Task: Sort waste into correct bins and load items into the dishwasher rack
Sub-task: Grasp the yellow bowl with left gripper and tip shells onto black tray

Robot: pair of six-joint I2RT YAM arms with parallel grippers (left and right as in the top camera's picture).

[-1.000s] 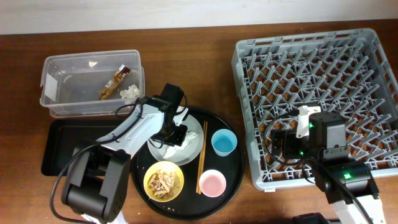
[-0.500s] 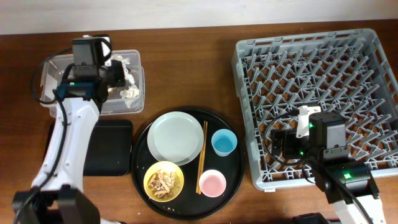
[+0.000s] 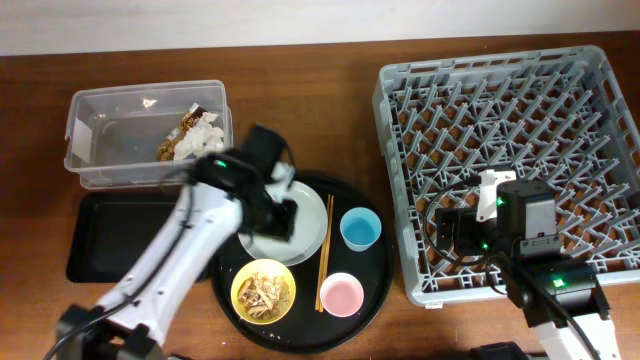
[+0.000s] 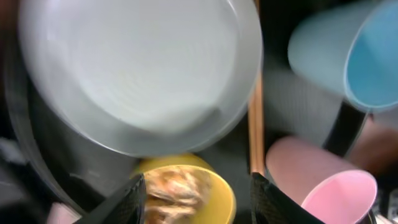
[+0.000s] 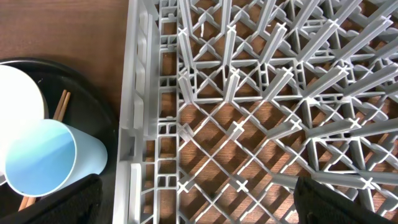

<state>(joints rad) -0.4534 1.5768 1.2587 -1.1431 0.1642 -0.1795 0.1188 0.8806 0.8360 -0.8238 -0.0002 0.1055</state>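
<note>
A: What crowds the left gripper (image 3: 277, 216)?
B: It hangs over the round tray (image 3: 378, 268), fingers spread, gripping nothing. From overhead its arm covers the left side of the plate (image 3: 314, 228).
A: Count the tray's load.
B: One plate and one bowl (image 3: 240, 283) of scraps (image 3: 264, 291). Two cups, the blue cup (image 3: 360, 229) and the pink cup (image 3: 342, 294). One pair of chopsticks (image 3: 324, 265) lies between plate and cups.
A: Where is the bowl from the fingers?
B: In the wrist view it sits between the tips, beneath them. The plate lies just ahead.
A: The waste?
B: Tissue (image 3: 207, 138) and wrapper (image 3: 166, 150) are in the tub (image 3: 110, 110). The black tray (image 3: 105, 235) lies beside it.
A: The right gripper (image 5: 199, 211)?
B: Spread wide near the left edge of the rack (image 3: 500, 110), holding nothing.
</note>
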